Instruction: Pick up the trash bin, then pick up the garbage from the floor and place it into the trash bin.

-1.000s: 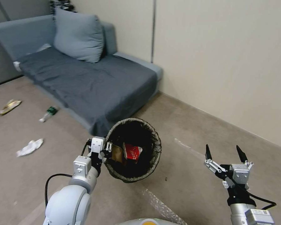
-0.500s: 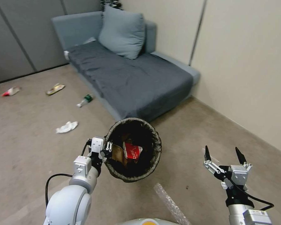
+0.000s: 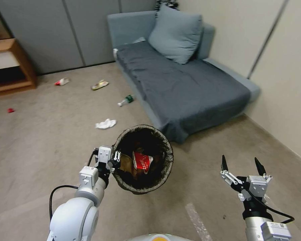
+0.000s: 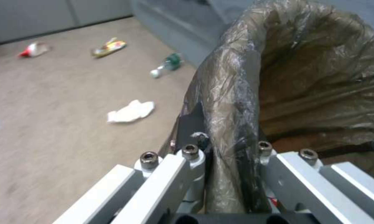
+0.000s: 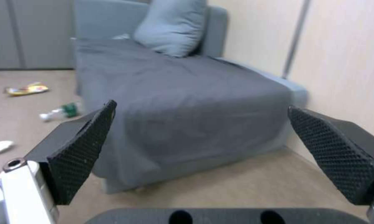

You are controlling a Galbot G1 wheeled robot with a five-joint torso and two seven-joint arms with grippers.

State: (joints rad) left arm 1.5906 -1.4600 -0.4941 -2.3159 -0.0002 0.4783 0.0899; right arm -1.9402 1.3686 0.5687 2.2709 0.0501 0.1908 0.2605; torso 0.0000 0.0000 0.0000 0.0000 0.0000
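My left gripper point(image 3: 114, 160) is shut on the left rim of the trash bin point(image 3: 169, 157), holding it off the floor point(image 3: 50, 140) and tilted toward me. The bag-lined rim point(image 4: 232, 102) is pinched between the fingers. A red-and-white wrapper point(image 3: 143, 161) and brown paper point(image 3: 125, 164) lie inside. Garbage lies on the carpet beyond: a white tissue point(image 3: 106, 124) point(image 4: 130, 111), a green bottle point(image 3: 126, 100) point(image 4: 167, 63) point(image 5: 60, 112), a yellow wrapper point(image 3: 99, 84) point(image 4: 108, 47) and a red-and-white wrapper point(image 3: 62, 81). My right gripper point(image 3: 240, 163) point(image 5: 207, 149) hangs open and empty at lower right.
A grey sofa point(image 3: 184, 87) with a cushion point(image 3: 175, 35) stands ahead on the right, against the beige wall point(image 3: 291, 83). A wooden shelf point(image 3: 10, 67) sits at far left, with a small red scrap point(image 3: 11, 110) near it. Open carpet stretches left of the sofa.
The whole picture has shifted right, so the camera has turned left; the wooden shelf and more litter have come into view. Both arms keep their pose, the bin still held.
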